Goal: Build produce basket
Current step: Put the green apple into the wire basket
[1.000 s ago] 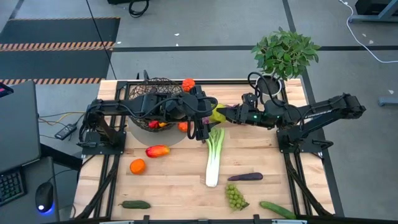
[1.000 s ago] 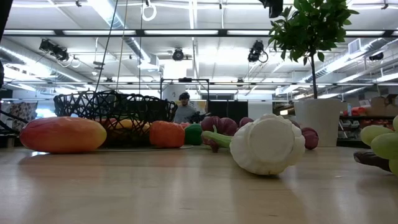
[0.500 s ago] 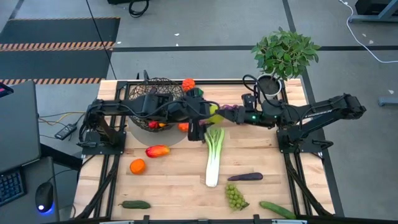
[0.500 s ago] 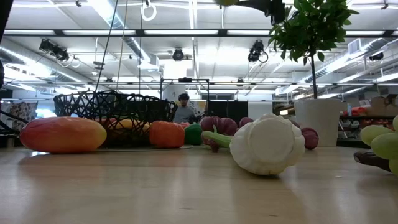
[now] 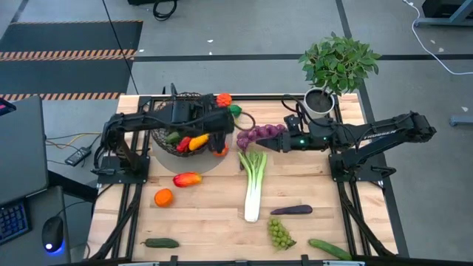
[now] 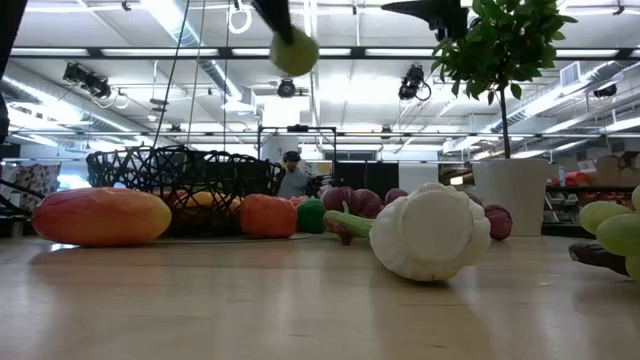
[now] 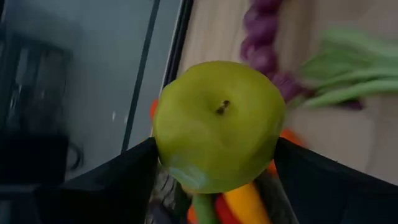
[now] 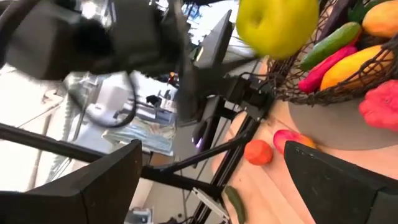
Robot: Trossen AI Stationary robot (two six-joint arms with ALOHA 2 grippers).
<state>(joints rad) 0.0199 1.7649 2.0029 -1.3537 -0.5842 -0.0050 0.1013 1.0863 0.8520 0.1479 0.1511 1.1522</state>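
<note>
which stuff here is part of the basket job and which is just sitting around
Job: basket; green apple in left pincer; leek; purple onions; green grapes; aubergine; orange.
Lying about: potted plant; monitor; mouse.

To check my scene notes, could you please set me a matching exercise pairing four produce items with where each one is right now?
Things:
1. green apple
2. leek
3. orange
4. yellow vegetable

Places:
A. inside the basket
B. lying in the middle of the table
C. gripped in the left claw
D. on the table beside the mango

Pairs: 1-C, 2-B, 3-D, 4-A
</note>
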